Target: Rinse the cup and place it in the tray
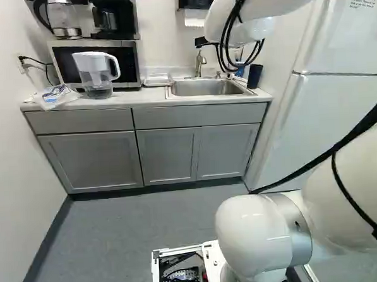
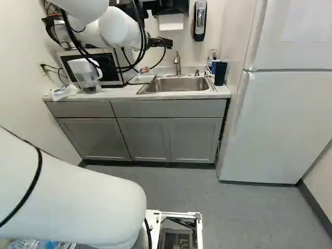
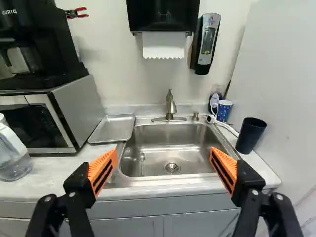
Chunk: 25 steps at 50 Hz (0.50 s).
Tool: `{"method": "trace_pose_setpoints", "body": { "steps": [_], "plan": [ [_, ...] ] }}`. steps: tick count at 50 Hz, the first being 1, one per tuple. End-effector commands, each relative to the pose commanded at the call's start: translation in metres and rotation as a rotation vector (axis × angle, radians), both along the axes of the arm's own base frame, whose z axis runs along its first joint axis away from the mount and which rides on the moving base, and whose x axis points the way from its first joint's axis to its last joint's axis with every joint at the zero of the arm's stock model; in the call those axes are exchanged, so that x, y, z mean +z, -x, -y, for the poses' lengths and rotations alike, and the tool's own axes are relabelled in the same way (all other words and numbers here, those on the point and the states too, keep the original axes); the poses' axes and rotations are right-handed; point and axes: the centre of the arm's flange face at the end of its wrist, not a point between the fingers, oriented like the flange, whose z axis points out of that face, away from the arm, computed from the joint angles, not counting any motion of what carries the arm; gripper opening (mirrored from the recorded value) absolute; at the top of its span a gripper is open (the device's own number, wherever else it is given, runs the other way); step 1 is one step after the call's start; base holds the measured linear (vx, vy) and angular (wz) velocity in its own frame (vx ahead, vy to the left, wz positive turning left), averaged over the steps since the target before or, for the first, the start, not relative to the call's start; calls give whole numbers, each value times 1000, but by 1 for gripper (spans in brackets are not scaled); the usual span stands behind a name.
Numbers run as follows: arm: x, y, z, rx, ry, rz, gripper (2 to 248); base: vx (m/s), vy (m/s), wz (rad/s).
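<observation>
In the right base view a black part of my gripper (image 2: 156, 42) shows beside the white wrist, in front of the wall behind the counter. The wrist view has the gripper (image 3: 163, 168) open wide, its orange pads far apart with nothing gripped. Ahead, the dark blue cup (image 3: 251, 135) stands on the counter to the right of the sink (image 3: 170, 148). Behind it, near the wall, is a smaller blue patterned cup (image 3: 223, 111). A shallow metal tray (image 3: 112, 129) lies left of the sink, beside the microwave. The faucet (image 3: 170, 106) rises at the sink's rear edge.
A water pitcher (image 1: 96, 73) stands before the microwave (image 3: 44, 118), with a coffee maker (image 3: 39, 44) on top. A paper towel dispenser (image 3: 163, 17) and soap dispenser (image 3: 206, 43) hang above the sink. The fridge (image 2: 280, 119) borders the counter's right side.
</observation>
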Motion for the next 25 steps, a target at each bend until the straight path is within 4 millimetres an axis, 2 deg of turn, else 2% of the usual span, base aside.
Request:
{"method": "trace_pose_setpoints", "body": {
  "steps": [25],
  "plan": [
    [0, 0, 0, 0, 0, 0, 247, 0, 0, 0]
  ]
}}
